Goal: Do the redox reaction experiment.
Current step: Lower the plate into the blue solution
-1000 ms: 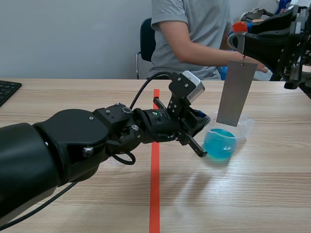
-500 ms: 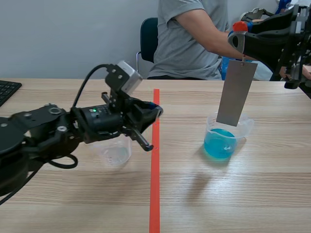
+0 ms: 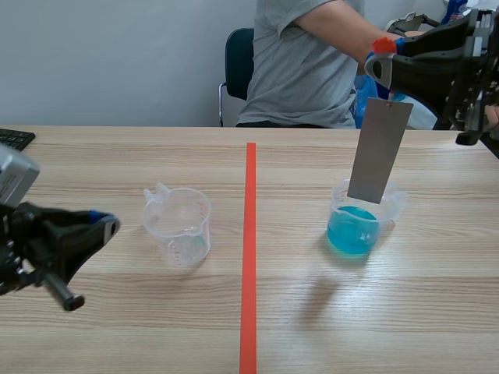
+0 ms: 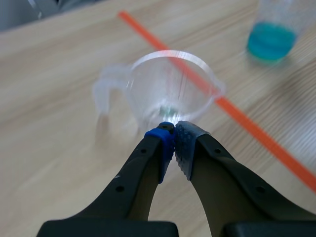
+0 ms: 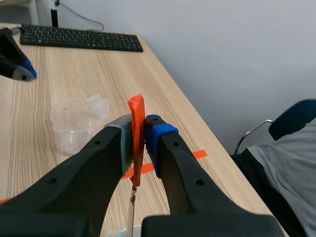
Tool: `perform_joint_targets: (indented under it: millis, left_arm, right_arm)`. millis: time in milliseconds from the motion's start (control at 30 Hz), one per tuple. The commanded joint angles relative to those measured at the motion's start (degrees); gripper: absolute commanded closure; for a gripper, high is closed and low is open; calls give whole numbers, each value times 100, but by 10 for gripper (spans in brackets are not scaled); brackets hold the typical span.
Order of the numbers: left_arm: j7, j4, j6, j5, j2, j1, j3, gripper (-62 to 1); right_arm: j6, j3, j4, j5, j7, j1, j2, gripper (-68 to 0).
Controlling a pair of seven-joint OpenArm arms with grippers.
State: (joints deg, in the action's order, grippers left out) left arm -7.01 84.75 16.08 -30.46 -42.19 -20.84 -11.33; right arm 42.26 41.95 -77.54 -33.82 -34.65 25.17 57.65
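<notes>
the right claw (image 5: 138, 129) is gripping the orange tab (image 5: 136, 106), grey plate (image 3: 379, 152) dangling below at the mouth of the blue beaker (image 3: 355, 226), likely needing a straight dip, while the left claw (image 4: 174, 133) is sitting pinched together, empty, with the clear beaker (image 4: 168, 89) just ahead.

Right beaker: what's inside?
The beaker holds blue liquid in its bottom. The grey plate hangs at its mouth, covering part of the rim; whether its tip is inside, cannot tell.

the wooden table (image 3: 327, 312) bears an empty clear cup (image 3: 178, 226) left of its red line (image 3: 249, 257), a blue-liquid cup (image 3: 355, 222) right, a keyboard (image 3: 14, 139) far left.
</notes>
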Motion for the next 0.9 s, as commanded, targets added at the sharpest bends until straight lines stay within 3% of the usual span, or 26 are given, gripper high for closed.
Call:
perform_joint_targets:
  millis: [0, 200, 400, 533, 867]
  left_arm:
    - [-118, -9, -15, -42, 90, -382, 203, -42]
    - [-422, -2, -37, -42, 188, -1899, 1189, -42]
    - [-389, -4, -59, -15, 433, -2863, 1711, -42]
    - [-350, -22, -76, 131, 638, -3158, 1814, -42]
    - [-348, -144, -76, 129, 1099, -3167, 1812, -42]
  right_arm:
    - [-24, -155, 31, -85, -133, 164, 70, -13]
    - [-24, -155, 264, 101, -144, 164, -116, -13]
    - [-24, -155, 575, 393, -184, 162, -387, -13]
    - [-24, -155, 800, 614, -195, 164, -605, -13]
    - [-24, -155, 1499, 1287, -463, 168, -1163, -13]
